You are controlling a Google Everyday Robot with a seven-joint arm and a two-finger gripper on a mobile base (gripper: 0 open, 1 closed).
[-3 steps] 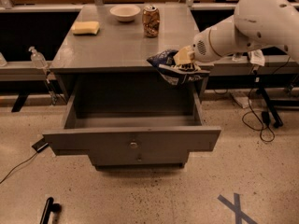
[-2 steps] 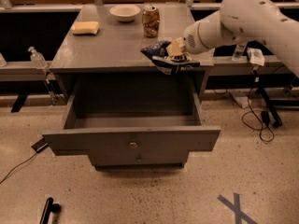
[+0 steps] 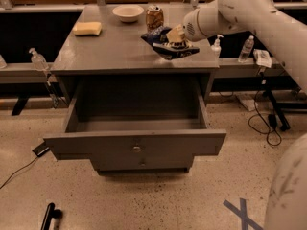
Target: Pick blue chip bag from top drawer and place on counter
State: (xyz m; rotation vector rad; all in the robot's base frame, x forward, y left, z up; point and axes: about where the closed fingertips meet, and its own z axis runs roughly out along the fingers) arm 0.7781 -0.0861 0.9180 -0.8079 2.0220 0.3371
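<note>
The blue chip bag (image 3: 167, 44) is held over the right part of the counter (image 3: 115, 47), close to its surface; I cannot tell whether it touches. My gripper (image 3: 176, 36) is shut on the bag, reaching in from the right on the white arm. The top drawer (image 3: 135, 145) stands pulled wide open below the counter, and its inside shows nothing in it. Its round knob faces the camera.
On the counter stand a yellow sponge (image 3: 87, 28) at the back left, a white bowl (image 3: 127, 12) at the back and a brown patterned can (image 3: 154, 17) just behind the bag. Bottles (image 3: 247, 48) and cables lie to the right of the cabinet. A wooden shelf runs behind.
The gripper has carried the blue chip bag from over the counter's front edge back and a little left over the counter, in front of the can.
</note>
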